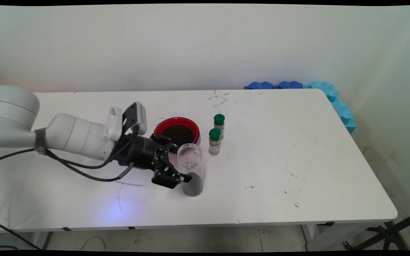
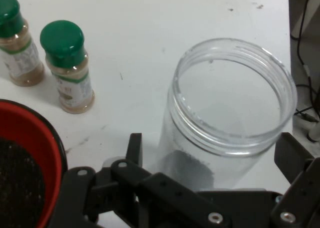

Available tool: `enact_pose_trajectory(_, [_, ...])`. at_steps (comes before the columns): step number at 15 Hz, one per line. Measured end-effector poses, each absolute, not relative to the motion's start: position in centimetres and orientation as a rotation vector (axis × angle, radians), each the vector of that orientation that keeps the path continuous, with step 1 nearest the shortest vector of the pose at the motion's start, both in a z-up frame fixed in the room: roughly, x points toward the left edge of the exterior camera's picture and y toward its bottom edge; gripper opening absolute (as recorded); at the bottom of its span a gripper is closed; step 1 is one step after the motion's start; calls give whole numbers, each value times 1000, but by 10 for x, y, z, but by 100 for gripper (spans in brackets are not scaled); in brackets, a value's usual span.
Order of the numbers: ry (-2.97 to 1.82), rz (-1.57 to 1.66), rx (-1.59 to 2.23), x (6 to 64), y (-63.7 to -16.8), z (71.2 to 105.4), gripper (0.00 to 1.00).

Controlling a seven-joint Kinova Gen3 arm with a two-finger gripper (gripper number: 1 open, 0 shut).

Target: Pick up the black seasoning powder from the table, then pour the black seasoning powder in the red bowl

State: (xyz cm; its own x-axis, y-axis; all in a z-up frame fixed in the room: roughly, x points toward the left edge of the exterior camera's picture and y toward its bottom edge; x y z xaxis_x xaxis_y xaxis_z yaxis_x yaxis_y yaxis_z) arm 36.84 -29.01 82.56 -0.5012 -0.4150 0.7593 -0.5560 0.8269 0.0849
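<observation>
On the scuffed white table [image 1: 279, 170] before a pale wall [image 1: 190, 46], the hand [image 1: 176, 167] straddles a clear jar [image 1: 190, 174], fingers spread.

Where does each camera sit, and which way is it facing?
Main view: fixed above the table's near side, facing the wall; shows the white arm reaching in from the left, its tool at the clear jar.
Hand view: rides on the hand, looking along the tool down into the jar; shows the black linkage and both fingers, one either side of the jar.
Shared: the jar, the red bowl, both green-capped spice bottles.
</observation>
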Motion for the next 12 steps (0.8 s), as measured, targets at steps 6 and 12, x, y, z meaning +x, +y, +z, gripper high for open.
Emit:
enact_pose_trajectory(6, [-2164, 220, 698, 361, -298, 815, 0])
enact_pose_trajectory(12, [-2147, 179, 690, 360, -299, 817, 0])
